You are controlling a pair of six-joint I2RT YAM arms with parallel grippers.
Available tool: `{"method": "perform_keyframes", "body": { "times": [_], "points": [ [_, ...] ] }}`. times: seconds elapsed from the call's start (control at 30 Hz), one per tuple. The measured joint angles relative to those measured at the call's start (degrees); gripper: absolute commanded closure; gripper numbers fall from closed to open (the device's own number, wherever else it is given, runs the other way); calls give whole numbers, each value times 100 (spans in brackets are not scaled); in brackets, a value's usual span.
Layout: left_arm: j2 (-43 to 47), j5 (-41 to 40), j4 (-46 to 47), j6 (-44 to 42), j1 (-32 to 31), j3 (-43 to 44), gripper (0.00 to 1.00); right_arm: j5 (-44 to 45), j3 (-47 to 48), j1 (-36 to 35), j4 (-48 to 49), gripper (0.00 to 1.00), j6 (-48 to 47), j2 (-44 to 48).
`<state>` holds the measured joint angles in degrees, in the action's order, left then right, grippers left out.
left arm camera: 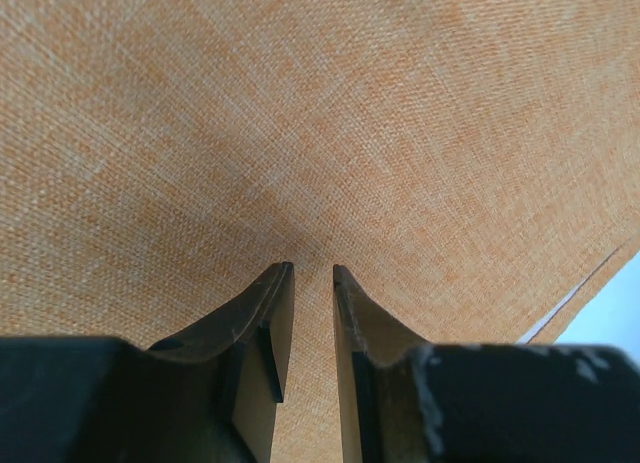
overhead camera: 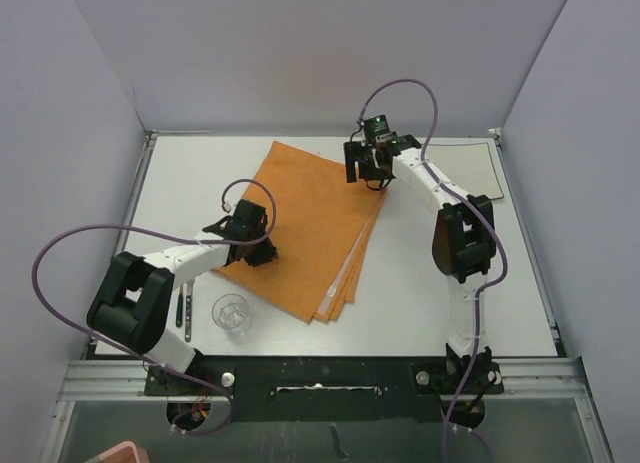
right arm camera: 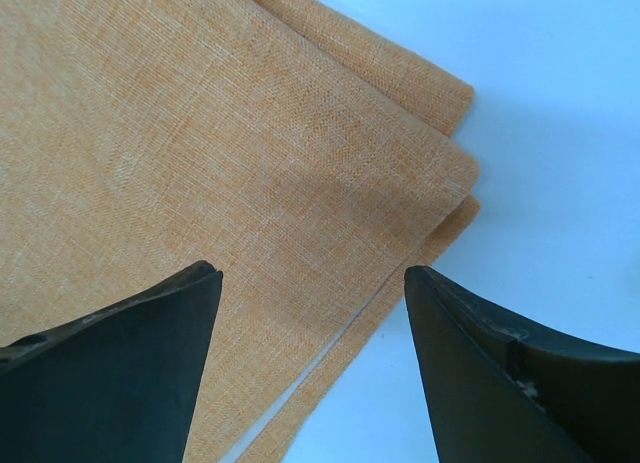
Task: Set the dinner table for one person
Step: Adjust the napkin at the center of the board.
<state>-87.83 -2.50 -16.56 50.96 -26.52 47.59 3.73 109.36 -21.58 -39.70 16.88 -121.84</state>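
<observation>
The dinner table (overhead camera: 415,293) is a large off-white top. A folded orange cloth mat (overhead camera: 310,223) lies slanted across its middle. My left gripper (overhead camera: 262,245) hovers over the mat's left edge. In the left wrist view its jaws (left arm camera: 312,268) stand a narrow gap apart, with nothing between them and only orange weave (left arm camera: 300,113) below. My right gripper (overhead camera: 366,173) is over the mat's far right corner. It is open wide (right arm camera: 312,273) above the layered mat edge (right arm camera: 200,133), where the cloth meets bare table (right arm camera: 560,133).
A clear glass (overhead camera: 231,313) stands near the front left, beside the left arm's base link. Dark cutlery (overhead camera: 187,309) lies just left of it. A flat pale square (overhead camera: 478,168) sits at the back right corner. Grey walls enclose the table on three sides.
</observation>
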Motion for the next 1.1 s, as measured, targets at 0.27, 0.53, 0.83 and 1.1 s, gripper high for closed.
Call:
{"method": "perform_keyframes", "body": {
  "times": [0.27,0.53,0.83,1.1],
  "points": [
    [-315,-203,2,817,-254,151,98,-240,151,190,15,93,7,-660],
    [-820,-179,-11,1056,-291,439,100,-485,306,278,85,100,221,-1268],
    [-1429,258,-225,957,-9,1130,100,-234,-374,232,507,100,494,-931],
    [-2103,942,-435,632,518,1930,100,306,-2063,190,400,100,1097,208]
  ]
}}
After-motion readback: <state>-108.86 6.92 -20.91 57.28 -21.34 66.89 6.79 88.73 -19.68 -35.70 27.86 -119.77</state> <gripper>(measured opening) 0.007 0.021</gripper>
